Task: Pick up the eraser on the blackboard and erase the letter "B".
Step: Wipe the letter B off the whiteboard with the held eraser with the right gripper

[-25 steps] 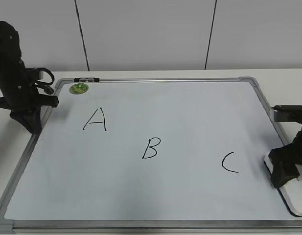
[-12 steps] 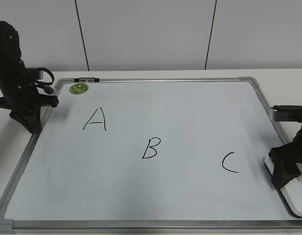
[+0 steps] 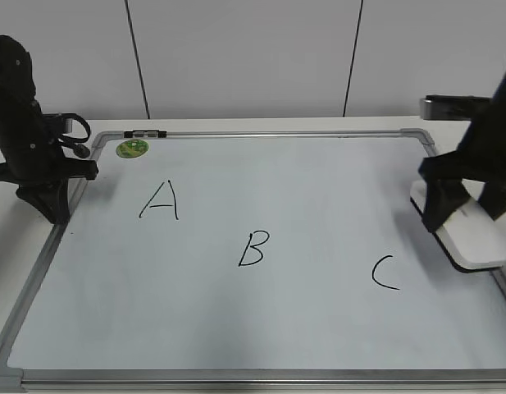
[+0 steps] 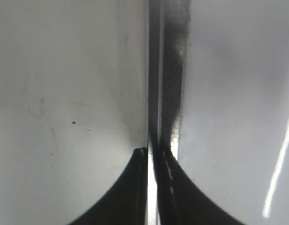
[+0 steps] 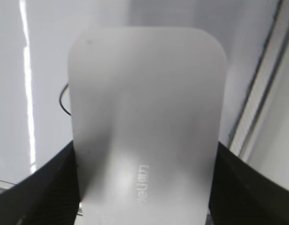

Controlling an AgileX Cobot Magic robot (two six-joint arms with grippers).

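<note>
The white eraser (image 3: 472, 240) is held in my right gripper (image 3: 470, 212), lifted above the right edge of the whiteboard (image 3: 302, 176). In the right wrist view the eraser (image 5: 146, 84) fills the middle with grey lettering on top, and the gripper (image 5: 145, 157) clamps both its long sides. The letter "B" (image 3: 253, 248) is drawn in black at the board's centre, well left of the eraser. My left gripper (image 3: 52, 205) rests shut over the board's left frame, and the left wrist view shows it (image 4: 151, 152) closed and empty.
A black "A" (image 3: 161, 201) is at the left and a black "C" (image 3: 385, 272) at the right, just below-left of the eraser. A round green sticker (image 3: 131, 148) sits at the far left corner. The silver frame (image 5: 261, 93) runs beside the eraser.
My right gripper has risen and moved toward the far side along the board's right edge, carrying the eraser off the surface. The left arm has not moved.
</note>
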